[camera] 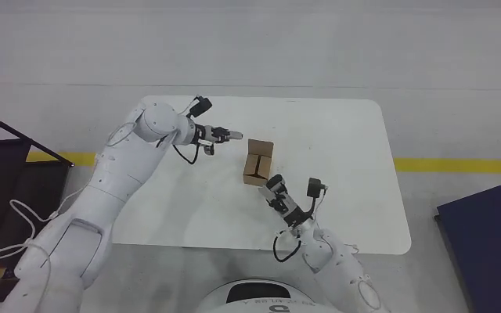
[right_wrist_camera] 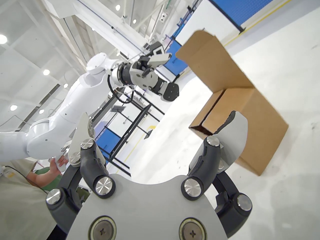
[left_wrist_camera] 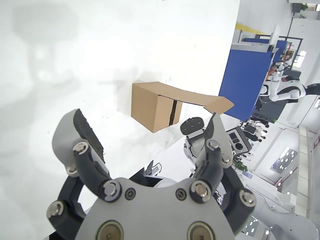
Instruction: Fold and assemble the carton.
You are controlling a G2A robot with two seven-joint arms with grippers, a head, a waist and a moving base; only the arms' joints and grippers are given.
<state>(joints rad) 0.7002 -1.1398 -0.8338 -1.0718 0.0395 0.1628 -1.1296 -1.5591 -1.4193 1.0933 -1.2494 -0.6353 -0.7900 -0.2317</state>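
Observation:
A small brown carton (camera: 258,162) stands upright near the middle of the white table (camera: 344,156). One long flap (left_wrist_camera: 200,99) stands out from its open end, and the end flaps (left_wrist_camera: 172,112) leave a dark gap. My left gripper (camera: 223,134) hovers open a short way to the carton's left, apart from it; its pads (left_wrist_camera: 87,131) are spread wide. My right gripper (camera: 274,188) stands open just in front of the carton's near side, one finger (right_wrist_camera: 233,131) close to the carton's open mouth (right_wrist_camera: 207,121). Nothing is between either pair of fingers.
The table's front edge (camera: 235,246) runs close behind the right gripper. A black rack (camera: 23,156) stands off the table's left side and a dark blue block (camera: 470,227) off its right. Bare tabletop (camera: 337,133) lies right of the carton.

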